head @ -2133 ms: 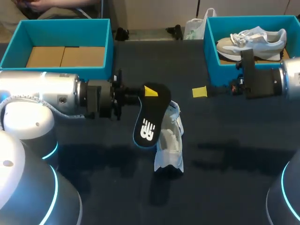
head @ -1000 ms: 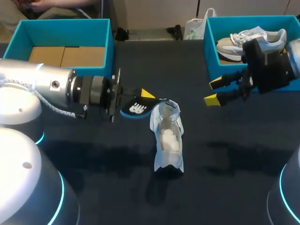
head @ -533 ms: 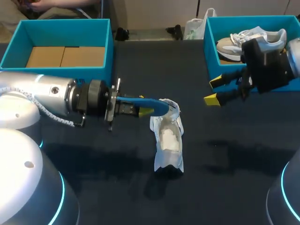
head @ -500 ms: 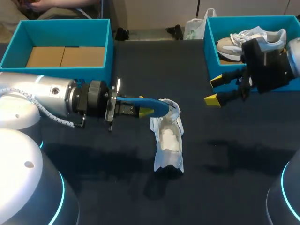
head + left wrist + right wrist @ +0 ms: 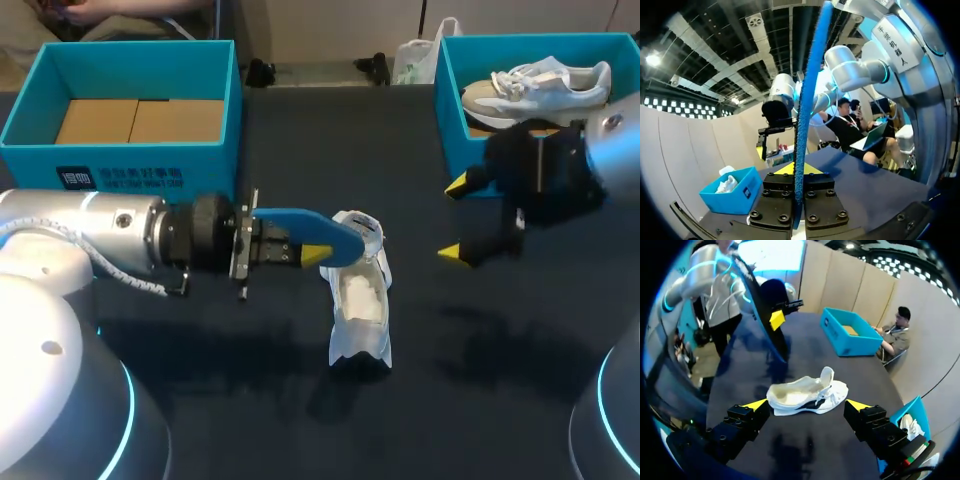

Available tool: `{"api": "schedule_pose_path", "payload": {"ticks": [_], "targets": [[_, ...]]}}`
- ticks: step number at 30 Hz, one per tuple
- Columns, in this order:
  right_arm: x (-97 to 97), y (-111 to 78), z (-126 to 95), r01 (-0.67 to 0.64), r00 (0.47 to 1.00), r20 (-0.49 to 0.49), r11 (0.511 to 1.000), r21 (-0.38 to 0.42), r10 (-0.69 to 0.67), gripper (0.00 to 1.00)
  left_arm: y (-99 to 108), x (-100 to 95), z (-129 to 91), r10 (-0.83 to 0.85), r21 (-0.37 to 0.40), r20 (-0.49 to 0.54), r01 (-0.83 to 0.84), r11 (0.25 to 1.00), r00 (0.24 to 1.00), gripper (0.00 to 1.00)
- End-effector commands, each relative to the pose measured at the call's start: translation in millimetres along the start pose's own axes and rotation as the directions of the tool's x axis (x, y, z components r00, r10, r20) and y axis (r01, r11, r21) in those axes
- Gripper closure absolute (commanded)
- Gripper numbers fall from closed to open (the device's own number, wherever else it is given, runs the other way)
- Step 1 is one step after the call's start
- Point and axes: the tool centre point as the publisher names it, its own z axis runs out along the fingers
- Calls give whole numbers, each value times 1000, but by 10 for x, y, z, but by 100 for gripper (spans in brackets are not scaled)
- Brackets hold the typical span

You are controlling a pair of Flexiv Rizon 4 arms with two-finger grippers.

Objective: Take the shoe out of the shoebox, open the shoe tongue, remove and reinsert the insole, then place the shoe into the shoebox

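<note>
A white shoe [image 5: 360,305] rests on the dark table, and the right wrist view shows the shoe [image 5: 807,392] ahead of my right gripper [image 5: 807,405]. My left gripper [image 5: 300,250] is shut on the insole [image 5: 305,225], held upright on edge with its blue side toward my head camera. The insole's far end reaches the shoe's far end. In the left wrist view the insole [image 5: 807,100] stands edge-on between the fingers of my left gripper [image 5: 798,172]. My right gripper [image 5: 455,220] hangs open to the right of the shoe, holding nothing.
A teal shoebox [image 5: 450,110] at the back right holds a second sneaker [image 5: 540,82]. Another teal shoebox [image 5: 130,155] at the back left shows only its cardboard floor. Open dark tabletop lies in front of the shoe.
The left gripper turned the insole from hanging logo-side out to upright on edge, blue side toward the head camera, and carried it to the shoe. The right arm swung down and nearer the shoe, still open.
</note>
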Motion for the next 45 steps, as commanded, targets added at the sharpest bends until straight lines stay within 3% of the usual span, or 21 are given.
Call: {"api": "schedule_pose_path", "payload": {"ticks": [1, 9, 21, 36, 45], "targets": [[17, -12, 72, 32, 999, -4, 999, 38, -32, 0, 29, 56, 67, -1, -2, 6, 1, 1000, 1000, 100], [66, -85, 233, 113, 994, 2, 991, 68, -113, 0, 147, 125, 118, -16, 4, 21, 16, 1000, 1000, 100], [142, -221, 633, 128, 991, -46, 991, 23, -127, 0, 362, 137, 159, 10, -25, 39, -9, 1000, 999, 100], [142, -221, 633, 128, 991, -46, 991, 23, -127, 0, 541, 170, 185, 74, -56, 45, -72, 996, 996, 100], [148, -350, 934, 147, 988, -62, 985, 87, -142, 0, 602, 176, 184, 117, -74, 60, -113, 991, 991, 100]]}}
